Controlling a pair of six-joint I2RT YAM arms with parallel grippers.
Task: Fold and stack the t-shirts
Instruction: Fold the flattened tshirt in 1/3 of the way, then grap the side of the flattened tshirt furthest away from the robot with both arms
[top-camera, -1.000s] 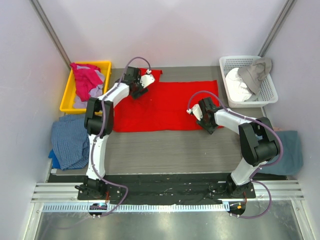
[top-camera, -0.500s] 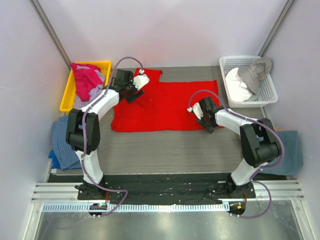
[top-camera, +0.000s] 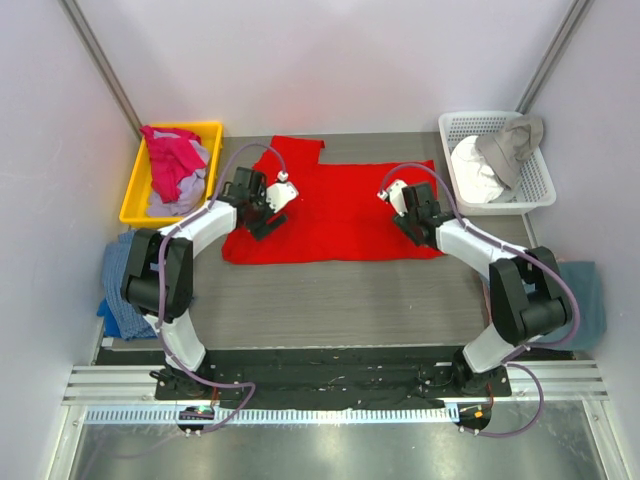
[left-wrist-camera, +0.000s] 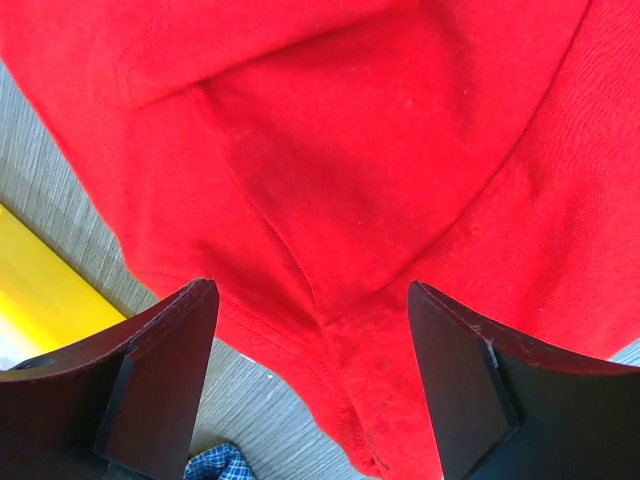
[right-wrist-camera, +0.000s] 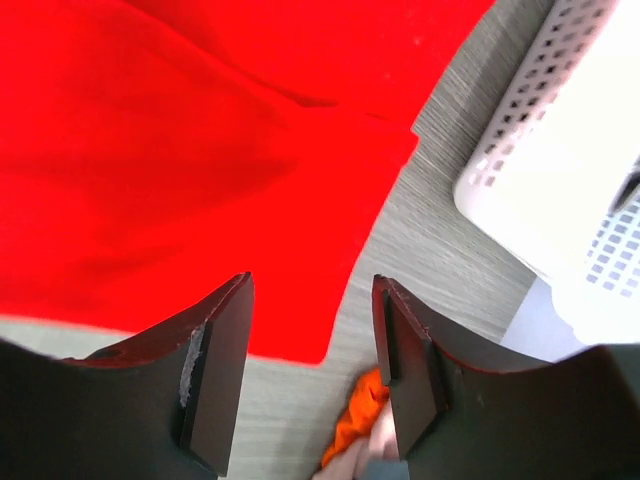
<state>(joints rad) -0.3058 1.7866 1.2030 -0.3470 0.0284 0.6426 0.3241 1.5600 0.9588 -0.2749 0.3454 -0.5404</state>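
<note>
A bright red t-shirt (top-camera: 340, 210) lies spread flat across the middle of the table, one sleeve (top-camera: 300, 150) pointing to the far side. My left gripper (top-camera: 262, 215) hovers open over its left part; the left wrist view shows red cloth (left-wrist-camera: 380, 150) with a seam and a hem corner under the spread jaws (left-wrist-camera: 310, 300). Above the shirt's right part my right gripper (top-camera: 420, 225) is open too. In the right wrist view the shirt's corner (right-wrist-camera: 330, 330) lies below the empty jaws (right-wrist-camera: 312, 285). More t-shirts, magenta (top-camera: 172, 160) and lavender, fill a yellow bin (top-camera: 135, 205).
A white basket (top-camera: 540, 190) at the far right holds grey and white cloth. Blue checked cloth (top-camera: 140, 280) lies at the left table edge, teal cloth (top-camera: 590, 300) at the right edge. Something orange (right-wrist-camera: 360, 420) shows low in the right wrist view.
My left gripper swung from the far sleeve back toward the shirt's near left part. My right gripper opened and moved away from the near right corner toward the far side.
</note>
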